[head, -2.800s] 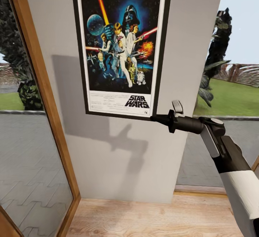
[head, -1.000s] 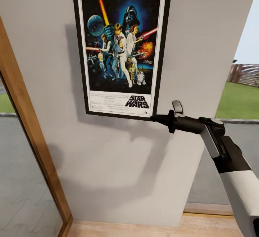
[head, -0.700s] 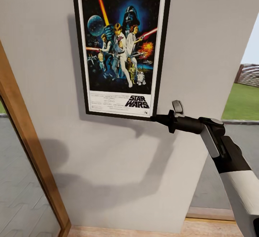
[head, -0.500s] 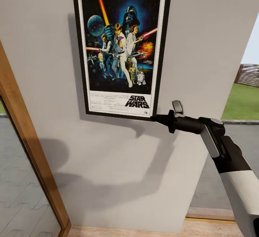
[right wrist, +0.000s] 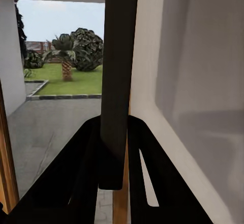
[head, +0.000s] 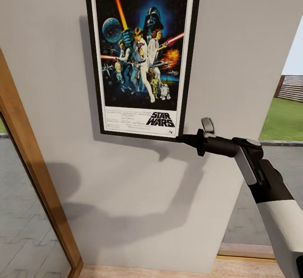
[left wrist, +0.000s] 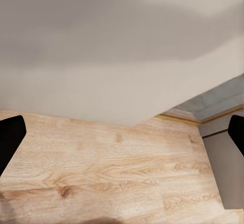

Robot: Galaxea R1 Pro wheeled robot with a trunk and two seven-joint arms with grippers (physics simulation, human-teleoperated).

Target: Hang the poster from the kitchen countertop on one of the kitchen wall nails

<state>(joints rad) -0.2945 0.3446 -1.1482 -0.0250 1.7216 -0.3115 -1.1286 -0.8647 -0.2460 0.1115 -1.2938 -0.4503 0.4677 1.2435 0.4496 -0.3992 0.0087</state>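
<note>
Pale grey wall (head: 235, 50) behind the upright poster (head: 141, 54), right gripper (head: 182, 138) clamped on its lower right corner, left gripper (left wrist: 122, 142) spread wide above wooden floor (left wrist: 101, 168)

The poster (head: 142, 57) has its top edge just below the head view's upper border, and whatever it hangs from cannot be seen. In the right wrist view its frame (right wrist: 118, 81) appears edge-on, its artwork hidden, and it runs past the picture's top.
</note>
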